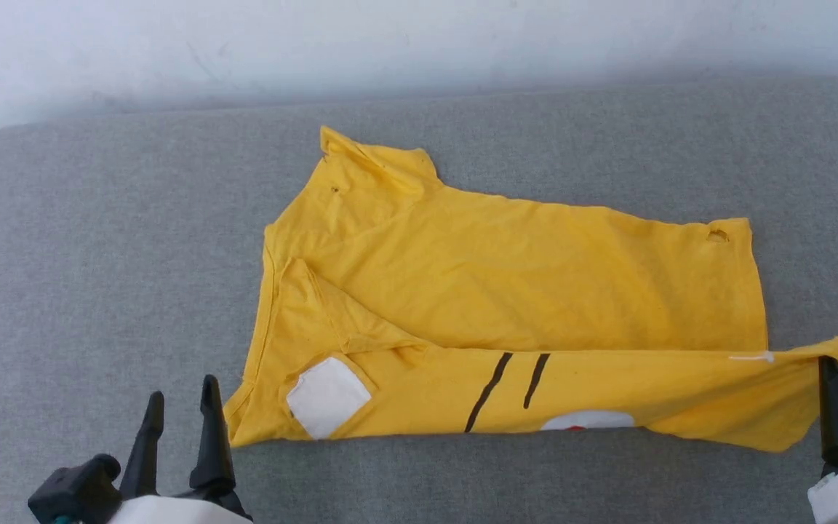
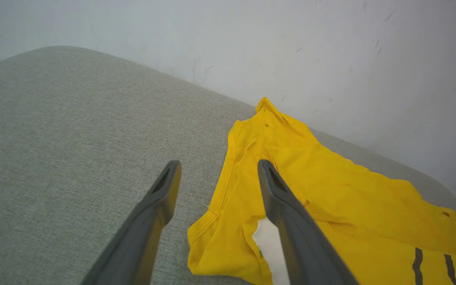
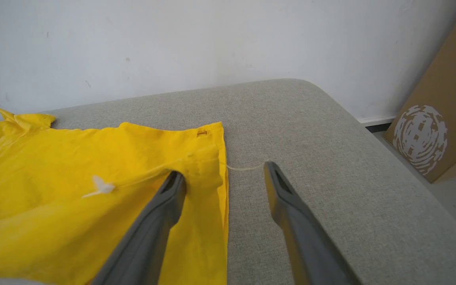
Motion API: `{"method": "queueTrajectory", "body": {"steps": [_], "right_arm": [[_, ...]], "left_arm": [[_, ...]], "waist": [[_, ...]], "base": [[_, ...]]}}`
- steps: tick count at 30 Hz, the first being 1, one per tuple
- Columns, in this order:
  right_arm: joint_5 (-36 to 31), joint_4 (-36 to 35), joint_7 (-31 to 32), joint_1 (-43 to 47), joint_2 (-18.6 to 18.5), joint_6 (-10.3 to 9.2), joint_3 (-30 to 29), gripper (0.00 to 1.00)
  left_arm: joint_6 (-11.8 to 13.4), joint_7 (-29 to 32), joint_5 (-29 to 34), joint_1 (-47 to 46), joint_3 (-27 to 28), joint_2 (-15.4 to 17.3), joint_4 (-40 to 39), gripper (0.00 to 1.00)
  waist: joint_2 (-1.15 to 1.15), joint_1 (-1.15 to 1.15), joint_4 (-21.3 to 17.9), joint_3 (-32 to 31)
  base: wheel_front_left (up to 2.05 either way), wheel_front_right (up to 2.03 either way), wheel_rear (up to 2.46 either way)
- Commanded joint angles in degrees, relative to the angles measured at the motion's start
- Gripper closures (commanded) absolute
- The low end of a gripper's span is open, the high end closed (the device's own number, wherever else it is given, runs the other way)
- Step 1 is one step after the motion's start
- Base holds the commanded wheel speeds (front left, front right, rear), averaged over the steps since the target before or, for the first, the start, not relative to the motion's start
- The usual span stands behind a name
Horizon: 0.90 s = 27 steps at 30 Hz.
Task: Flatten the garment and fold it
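Observation:
The garment [image 1: 506, 291], a bright yellow T-shirt, lies on the grey cushion [image 1: 99, 255] with its near part folded lengthwise over the rest. A white patch [image 1: 328, 397], two black stripe marks [image 1: 510, 378] and part of a red-dotted white circle [image 1: 586, 421] show on the near layer. My left gripper [image 1: 181, 400] stands open just left of the garment's near left corner. In the left wrist view the left gripper [image 2: 219, 164] hovers beside the garment [image 2: 331, 190], off its left edge, with nothing between the fingers. My right gripper [image 3: 224, 171] is open over the right corner of the garment [image 3: 93, 166], gripping nothing.
A white wall [image 1: 419, 44] runs behind the cushion. A brown cardboard box [image 3: 441, 118] leans on the floor beyond the cushion's right end. A loose thread [image 3: 244, 168] trails from the garment's corner. Bare cushion surrounds the garment on all sides.

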Motion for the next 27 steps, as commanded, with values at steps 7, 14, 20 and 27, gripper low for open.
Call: {"method": "queueTrajectory", "body": {"steps": [7, 14, 20, 27], "right_arm": [[0.00, 1.32, 0.71, 0.63, 0.59, -0.05, 0.33, 0.00], [0.01, 1.72, 2.56, -0.98, -0.10, -0.05, 2.57, 0.00], [0.28, 3.59, 4.85, -7.22, -4.84, -0.05, 4.45, 0.00], [1.43, 10.09, 8.96, -13.00, -10.28, -0.05, 6.84, 0.00]], "left_arm": [[-0.46, -0.81, -0.05, -0.40, 0.38, 0.31, 0.12, 0.00], [-0.18, -0.68, -0.01, -0.75, 1.12, 1.16, -0.98, 0.00], [-0.11, -0.66, 0.27, -2.37, 0.99, 1.21, -2.23, 0.00], [-0.16, -0.80, 1.51, -5.75, 0.29, 1.20, -3.39, 0.00]], "waist": [[0.00, 0.01, 0.78, -1.56], [0.00, 0.01, 1.18, -0.89], [0.00, 0.01, 1.46, 2.20], [0.00, 0.01, 2.79, 6.97]], "base": [[0.00, 0.00, 0.00], [0.00, 0.00, 0.00], [0.00, 0.00, 0.00], [0.00, 0.00, 0.00]]}}
